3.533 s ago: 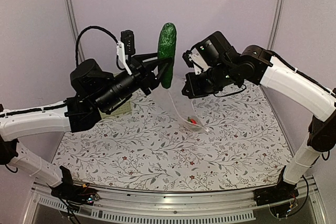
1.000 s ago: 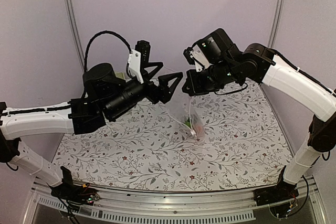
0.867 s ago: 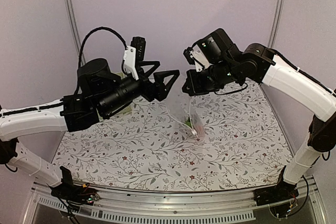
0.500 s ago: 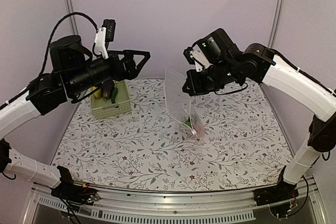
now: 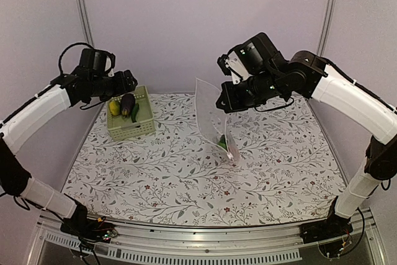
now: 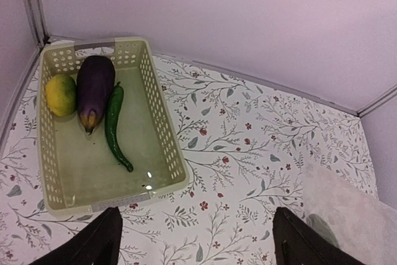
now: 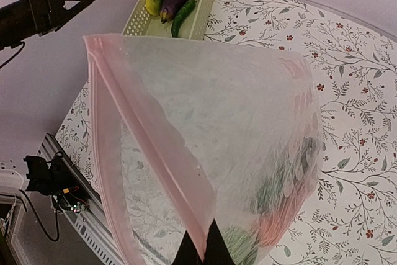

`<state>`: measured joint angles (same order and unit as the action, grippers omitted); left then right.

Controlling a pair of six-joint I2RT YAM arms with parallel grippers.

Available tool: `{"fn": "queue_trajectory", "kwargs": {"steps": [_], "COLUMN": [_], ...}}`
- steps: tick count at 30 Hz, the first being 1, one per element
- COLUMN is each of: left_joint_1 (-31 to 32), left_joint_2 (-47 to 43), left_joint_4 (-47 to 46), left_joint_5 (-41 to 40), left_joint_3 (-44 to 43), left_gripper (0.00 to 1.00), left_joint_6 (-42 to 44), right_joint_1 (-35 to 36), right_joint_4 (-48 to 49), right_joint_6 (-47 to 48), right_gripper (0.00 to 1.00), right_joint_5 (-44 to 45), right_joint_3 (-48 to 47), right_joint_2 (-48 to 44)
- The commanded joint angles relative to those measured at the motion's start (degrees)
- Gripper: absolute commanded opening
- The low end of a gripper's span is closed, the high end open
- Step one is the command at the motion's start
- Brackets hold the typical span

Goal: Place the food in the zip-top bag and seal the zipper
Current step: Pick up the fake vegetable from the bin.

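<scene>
Your biggest risk is the bag (image 5: 209,113). It hangs near the middle from the right claw (image 5: 222,101), which is pinched tight on the pink zipper (image 7: 167,166) edge, and only its bottom seems to rest on the bench (image 5: 186,184). If that pinch slips or the limp mouth sags, the next piece will land outside.

The left claw (image 6: 201,243) hovers spread wide and empty above the basket (image 6: 162,116) at the far left. The smooth eggplant (image 6: 94,88) could squirt from a shallow grip.

Count:
- one bag
- one basket
- one eggplant
- one green pepper (image 6: 115,125)
- one yellow fruit (image 6: 61,94)
- inside the bag, a green piece (image 7: 273,187) and a red piece (image 7: 279,223), perhaps more
</scene>
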<state>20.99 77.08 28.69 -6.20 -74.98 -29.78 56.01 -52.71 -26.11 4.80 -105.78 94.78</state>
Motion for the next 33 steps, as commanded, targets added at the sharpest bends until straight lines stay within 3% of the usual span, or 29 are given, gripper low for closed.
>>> {"fn": "queue_trajectory", "kwargs": {"steps": [1,6,14,21,33], "left_joint_1": [-3.6,-8.0,-10.0,-11.4,-12.9], "left_joint_2": [7.7,20.0,34.2,42.5,47.7], "left_joint_4": [-2.6,-6.5,-5.9,-5.4,-6.7], "left_joint_5": [1.7,2.2,-0.6,-1.2,-1.3], "left_joint_3": [1.0,-2.6,-10.5,-14.9,-15.6], "left_gripper": [0.80,0.67,0.63,0.51,0.47], "left_joint_6": [-2.0,-3.4,-2.7,-2.8,-3.4], "right_joint_1": [0.0,0.0,0.1,0.0,0.1], "right_joint_4": [0.2,0.9,1.2,1.9,1.9], "right_joint_6": [0.1,-0.1,-0.4,-0.9,-1.2], "right_gripper": [0.00,0.00,0.00,0.00,0.00], "right_joint_5": [0.0,-0.7,-1.0,-2.1,-2.0], "right_joint_3": [0.7,1.3,2.0,2.3,2.4], "right_joint_2": [-1.7,-1.8,-1.9,-2.1,-2.1]}}
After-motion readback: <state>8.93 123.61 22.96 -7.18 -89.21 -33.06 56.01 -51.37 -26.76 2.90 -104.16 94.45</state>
